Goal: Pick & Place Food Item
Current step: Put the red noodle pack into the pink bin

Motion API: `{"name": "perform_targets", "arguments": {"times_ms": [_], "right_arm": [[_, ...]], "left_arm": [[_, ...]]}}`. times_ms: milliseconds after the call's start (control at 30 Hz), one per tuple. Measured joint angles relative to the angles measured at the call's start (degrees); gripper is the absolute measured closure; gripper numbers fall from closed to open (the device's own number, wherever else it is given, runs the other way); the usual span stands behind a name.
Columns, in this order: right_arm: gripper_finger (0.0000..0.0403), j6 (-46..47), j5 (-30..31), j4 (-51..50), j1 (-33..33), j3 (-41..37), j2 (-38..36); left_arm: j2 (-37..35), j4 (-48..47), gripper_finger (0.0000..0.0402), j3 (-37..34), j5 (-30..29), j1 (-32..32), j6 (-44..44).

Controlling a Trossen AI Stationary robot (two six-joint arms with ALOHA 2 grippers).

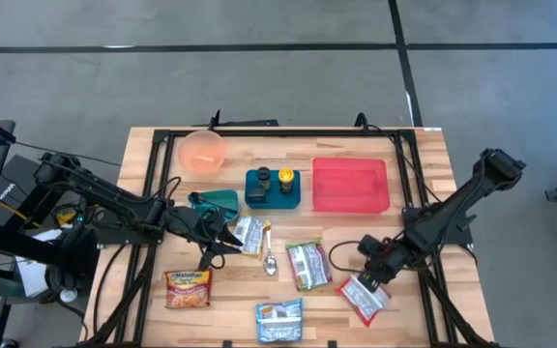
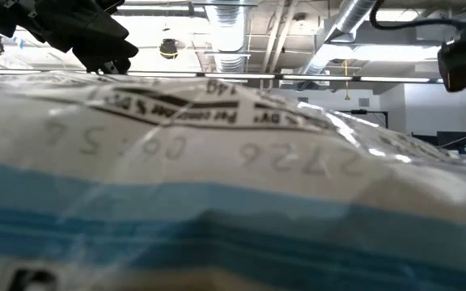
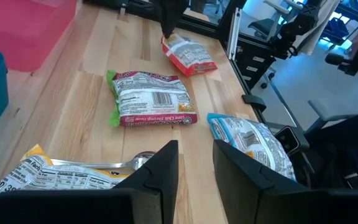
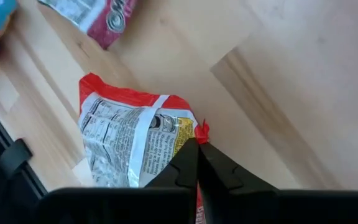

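Right claw clenched on the red packet at the bench's near right.

Nearest, a blue packet [image 1: 279, 321] lies at the front edge, filling the low view. The right claw [image 4: 197, 163] pinches the edge of the red packet [image 4: 129, 140], which lies flat on the bench [image 1: 424, 184]. Left of it sit a green packet [image 1: 308, 264], a spoon [image 1: 270, 263] and the left claw [image 3: 196, 165], partly open, holding nothing. Farther back stand a red tray [image 1: 350, 185] and an orange bowl [image 1: 202, 152].

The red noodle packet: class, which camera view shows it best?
The right wrist view: the red noodle packet shows large in it, pinched by the right gripper. The high view and left wrist view show it small; the low view, nothing.
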Motion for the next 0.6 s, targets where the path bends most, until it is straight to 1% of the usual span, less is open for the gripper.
{"name": "perform_targets", "arguments": {"times_ms": [200,600], "right_arm": [[0.0403,-2.35,3.52,-1.75,0.00,1.38,-1.67],[0.0403,-5.21,9.78,-4.61,0.00,1.44,-6.39]], "left_arm": [[0.00,0.00,0.0307,0.00,0.00,0.01,0.00],[0.00,0.14,0.0307,0.00,0.00,0.00,0.00]]}}
